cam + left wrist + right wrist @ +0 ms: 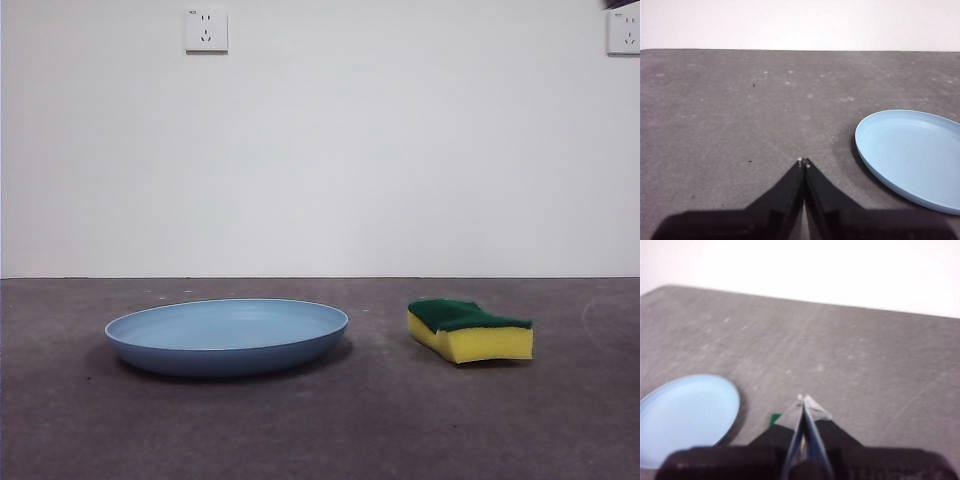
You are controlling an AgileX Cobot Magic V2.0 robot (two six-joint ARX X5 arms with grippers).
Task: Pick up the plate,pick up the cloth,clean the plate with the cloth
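Observation:
The light-blue plate [228, 334] lies flat on the grey table, left of centre in the front view. The cloth, a yellow sponge with a green top [469, 330], rests to its right, apart from it. My left gripper [803, 162] is shut and empty, hovering over bare table beside the plate [912, 155]. My right gripper [803, 399] is also shut and empty; the plate [686, 415] shows off to one side of it, and a green corner of the cloth [775, 418] peeks out by its jaws. In the front view only a black tip [622, 4] shows at the top right corner.
A white wall stands behind the table, with sockets [206, 30] high on it. The table's far edge [320, 278] runs along the wall.

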